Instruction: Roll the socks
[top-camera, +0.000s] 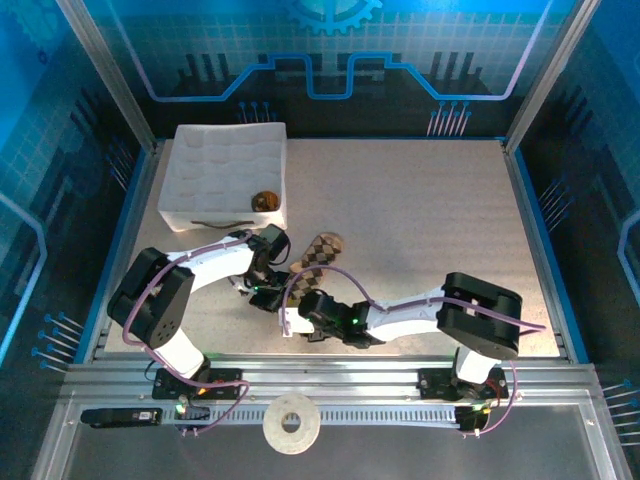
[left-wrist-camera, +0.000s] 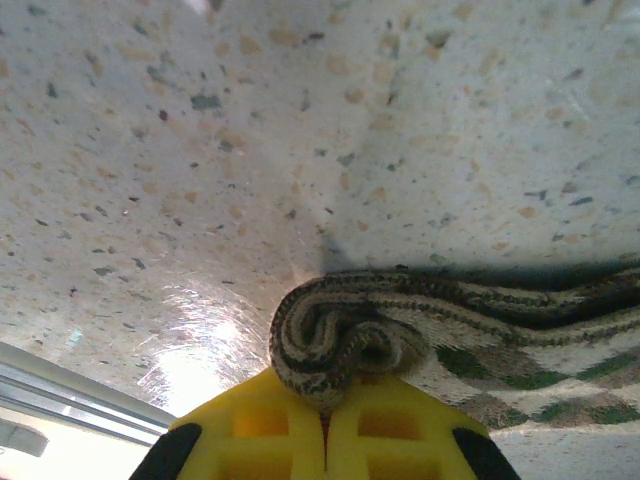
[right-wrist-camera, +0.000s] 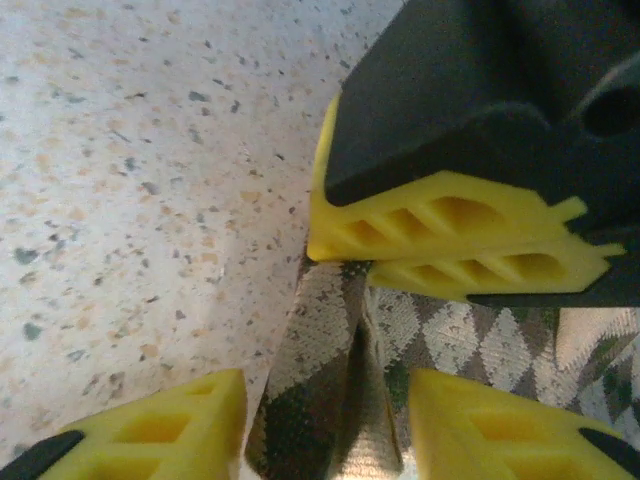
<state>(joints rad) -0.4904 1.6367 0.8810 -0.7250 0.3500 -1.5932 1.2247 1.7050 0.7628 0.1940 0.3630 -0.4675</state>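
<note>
The tan argyle sock (top-camera: 322, 250) lies on the tabletop (top-camera: 430, 220), its long axis running from the arms toward the far right; the left fingers (left-wrist-camera: 250, 432) are together, clamped on its rolled near end; the right fingers (right-wrist-camera: 160, 430) stand apart, astride a raised fold just beside.

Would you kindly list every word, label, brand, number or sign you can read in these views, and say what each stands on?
None can be read.
Back wall: a gear and circuit-line graphic, no letters.
Black unit on the front rail: a pale patch, possibly a label, too small to read.
Tan argyle sock: woven pattern only, no print.
</note>
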